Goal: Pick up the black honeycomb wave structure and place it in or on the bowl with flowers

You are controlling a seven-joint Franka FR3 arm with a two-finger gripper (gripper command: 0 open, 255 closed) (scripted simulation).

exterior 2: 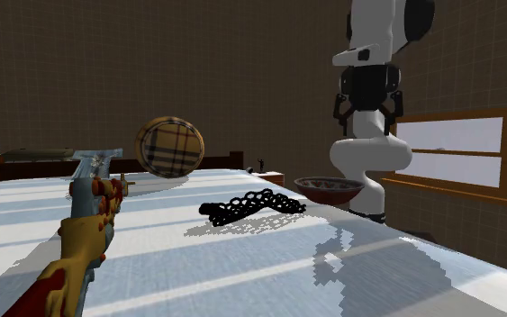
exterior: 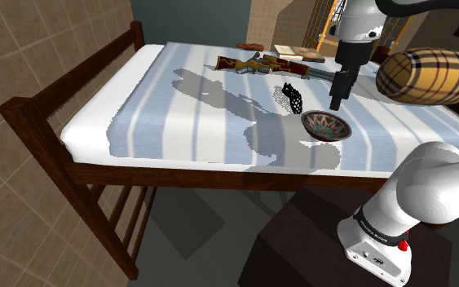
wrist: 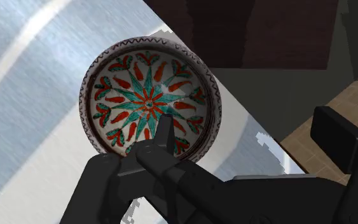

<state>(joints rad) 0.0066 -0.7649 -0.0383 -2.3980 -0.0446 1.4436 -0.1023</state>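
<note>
The bed (exterior: 178, 122) is the biggest thing before me: a dark wooden frame under a sheet striped white and pale blue. My stand (exterior: 317, 245), a dark box, sits at its side in the shoulder view's lower right, and my arm reaches from there over the sheet.

A plaid roll pillow (exterior: 421, 75) lies at the shoulder view's right, beyond my claw. A long toy gun (exterior: 256, 64), red and yellow, lies across the far part of the sheet, with some books (exterior: 297, 52) just past it.

My claw (exterior: 336, 99) hangs in the air, pointing down, right above the bowl (exterior: 325, 125). My fingers (wrist: 335, 137) stand apart with nothing between them, and past them the wrist view looks straight into the bowl.

The bowl sits upright on the sheet near the bed's edge on my stand's side. It is painted inside with a red and teal flower star and has a dark rim.

The honeycomb (exterior: 291, 97), black and lacy, lies flat on the sheet just beside the bowl, not touching it. It is on the bowl's far side, toward the gun, and well below my claw.
</note>
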